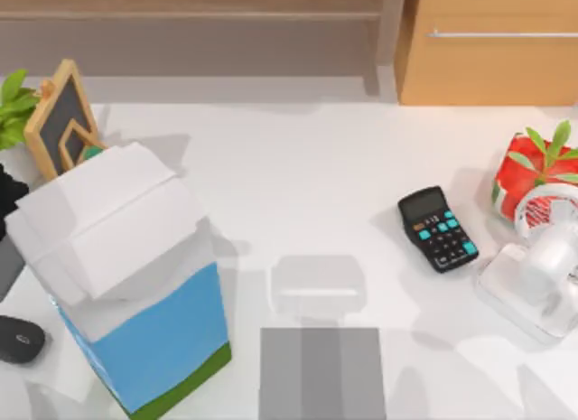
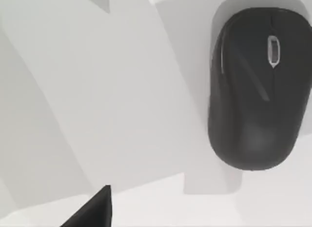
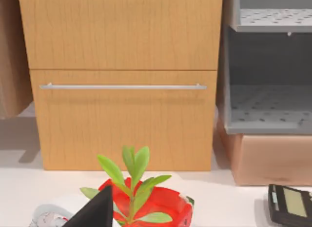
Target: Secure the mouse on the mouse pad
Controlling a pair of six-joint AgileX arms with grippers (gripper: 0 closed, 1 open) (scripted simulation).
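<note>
The small black oval mouse [image 1: 20, 339] lies on the white table at the far left, near the front edge, beside the blue-and-white box. In the left wrist view the mouse [image 2: 256, 88] is close and seen from above, with its scroll wheel showing. A dark part of my left gripper [image 2: 92, 212] sits a little apart from it, not touching. The grey mouse pad [image 1: 322, 373] with its darker middle band lies flat at the front centre, far to the right of the mouse. My right arm [image 1: 540, 274] rests at the table's right side.
A tall blue-and-white box [image 1: 135, 284] stands between mouse and pad. A black calculator [image 1: 438, 228] lies right of centre. A red pot with a plant [image 1: 533, 172] and a white round object [image 1: 546, 208] stand at the far right, and a framed board [image 1: 63, 117] at the back left.
</note>
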